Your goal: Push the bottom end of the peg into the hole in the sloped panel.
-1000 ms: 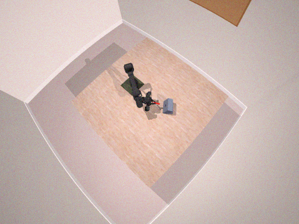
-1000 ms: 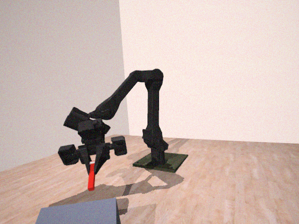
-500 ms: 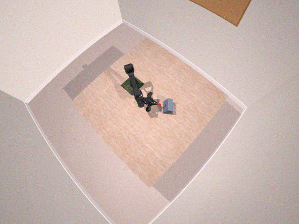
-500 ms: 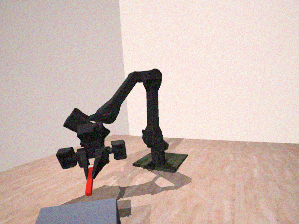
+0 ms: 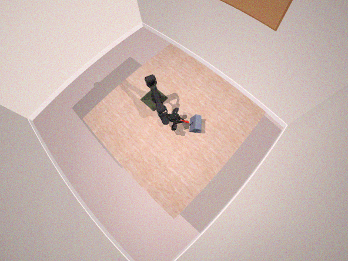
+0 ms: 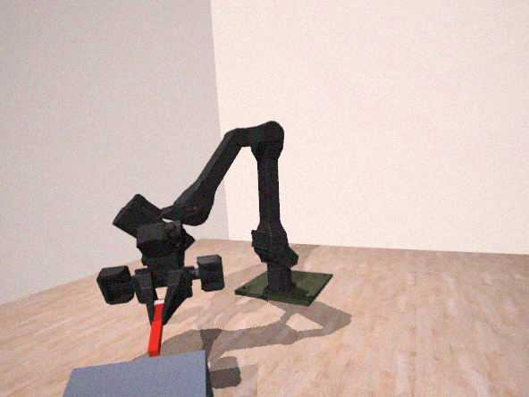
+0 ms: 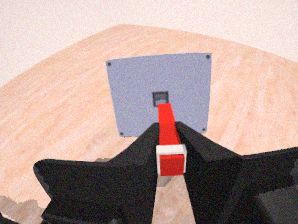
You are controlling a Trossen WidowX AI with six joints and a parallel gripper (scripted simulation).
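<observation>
A red square peg [image 5: 184, 121] [image 6: 155, 333] [image 7: 167, 122] with a white band near its top end is held tilted, its bottom end pointing at the panel. My gripper [image 6: 159, 319] [image 7: 167, 127] is shut on the peg's upper part. The blue-grey sloped panel [image 5: 196, 124] [image 6: 138, 377] [image 7: 135, 85] stands in front of it. Its square hole [image 7: 160, 98] shows in the wrist view, just beyond the peg's bottom end, which overlaps the hole's lower edge there. Peg and hole sides look roughly parallel. Whether the peg touches the panel cannot be told; the hole is out of sight in the exterior view.
The arm's green base plate [image 5: 148, 101] [image 6: 313, 286] is on the wooden floor behind the gripper. The panel face has small dark dots at its corners. Shadows of the arm fall on the floor around the gripper and panel.
</observation>
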